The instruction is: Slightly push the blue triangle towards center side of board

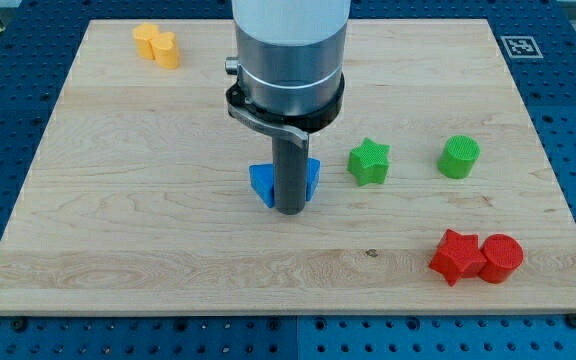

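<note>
Gripper there is none on this arm: it ends in a dark rod, so nothing is spread, pressed together or pinching. My tip (289, 210) stands on the counter (118, 220) right at the near face of the blue triangle (263, 183), covering the block's middle so that only its left and right corners show on either side of the rod. Contact looks made, though the exact touching line is hidden behind the rod.

The blue triangle lies close to the middle of the board, slightly left of it, with the green star (369, 162) just to its right and the green cylinder (459, 157) further right. A red star (455, 256) and a red cylinder (501, 258) sit touching at the near right; two yellow blocks (157, 45) rest together at the far left.

Judging by this, the push itself is the step in hand, and little travel seems left. The next move calls for a short, gentle nudge, kept centred on the block so it does not swivel off the rod or slide into the green star.
</note>
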`<state>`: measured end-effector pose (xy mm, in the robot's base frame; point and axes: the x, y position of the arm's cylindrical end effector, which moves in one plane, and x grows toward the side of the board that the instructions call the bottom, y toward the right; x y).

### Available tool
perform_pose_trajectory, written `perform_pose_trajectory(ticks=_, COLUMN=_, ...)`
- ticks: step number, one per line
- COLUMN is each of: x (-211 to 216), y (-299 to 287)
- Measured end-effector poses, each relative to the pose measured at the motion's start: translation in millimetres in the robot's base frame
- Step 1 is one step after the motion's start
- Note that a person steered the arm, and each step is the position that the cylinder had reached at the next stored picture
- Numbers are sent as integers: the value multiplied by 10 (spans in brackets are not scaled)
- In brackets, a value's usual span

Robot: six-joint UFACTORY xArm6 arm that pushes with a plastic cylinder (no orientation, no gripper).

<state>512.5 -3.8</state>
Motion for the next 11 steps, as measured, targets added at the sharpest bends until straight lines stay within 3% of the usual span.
perform_pose_trajectory(ticks=1, x=80, y=32)
perform_pose_trajectory(ticks=2, x=495, y=29)
perform_pose_trajectory(ticks=3, x=431, y=-401)
perform_pose_trajectory(ticks=5, x=178, y=-473)
perform_pose_trajectory(ticks=7, x=154, y=-132)
perform_pose_trajectory(ticks=8, x=-200, y=-132)
perform_pose_trajectory(ticks=10, x=109, y=0)
perform_pose_trajectory(ticks=11, x=85, y=413)
